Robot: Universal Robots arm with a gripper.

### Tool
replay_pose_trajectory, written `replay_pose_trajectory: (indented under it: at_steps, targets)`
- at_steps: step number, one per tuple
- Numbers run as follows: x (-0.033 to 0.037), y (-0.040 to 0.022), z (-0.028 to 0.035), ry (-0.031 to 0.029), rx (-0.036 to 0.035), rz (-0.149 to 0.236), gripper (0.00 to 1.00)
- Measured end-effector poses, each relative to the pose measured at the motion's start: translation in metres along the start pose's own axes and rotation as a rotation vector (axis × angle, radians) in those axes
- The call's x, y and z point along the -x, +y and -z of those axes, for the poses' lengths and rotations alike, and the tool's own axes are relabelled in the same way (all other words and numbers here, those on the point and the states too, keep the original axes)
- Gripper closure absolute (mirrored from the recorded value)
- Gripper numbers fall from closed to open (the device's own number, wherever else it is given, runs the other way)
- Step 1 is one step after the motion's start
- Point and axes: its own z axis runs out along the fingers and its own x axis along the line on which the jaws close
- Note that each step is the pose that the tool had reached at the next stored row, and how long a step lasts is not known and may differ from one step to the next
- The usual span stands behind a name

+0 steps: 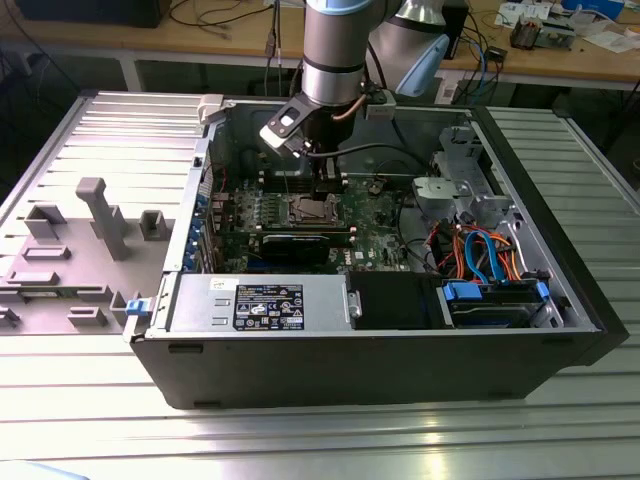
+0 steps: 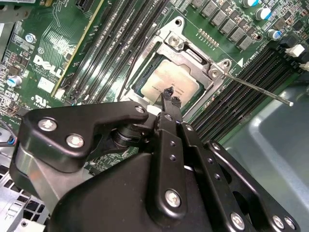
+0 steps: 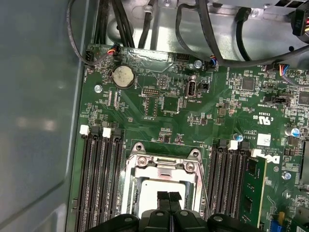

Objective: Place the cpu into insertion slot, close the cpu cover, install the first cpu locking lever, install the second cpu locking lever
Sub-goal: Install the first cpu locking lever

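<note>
Your arm [image 1: 335,50] reaches down into an open black computer case [image 1: 400,370] that lies on a ribbed metal table [image 1: 300,440]. In both wrist views the black metal fingers [image 2: 166,140] are pressed together into one narrow tip with nothing between them. The gripper [image 2: 170,95] hangs right over the cpu [image 2: 164,77]; you cannot tell whether the tip touches it. The cpu is a flat square with a dull, pale silver top, and it sits inside the insertion slot [image 1: 313,208], on the glossy green circuit board [image 3: 169,116]. The cpu cover [image 3: 149,162], a thin silver frame plate with a square window, appears to lie flat around the chip. A slim steel locking lever [image 2: 256,89] sticks out sideways from one corner of the socket, across long black memory slots [image 3: 99,179]. A round silver coin battery [image 3: 123,76] sits further along the board.
</note>
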Motion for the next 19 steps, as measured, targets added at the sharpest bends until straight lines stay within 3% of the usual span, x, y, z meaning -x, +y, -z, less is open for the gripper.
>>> replay_pose_trajectory:
  at_steps: [19]
  targets:
    - [0.0, 0.0, -0.0004, -0.0003, 0.0006, 0.018, 0.89]
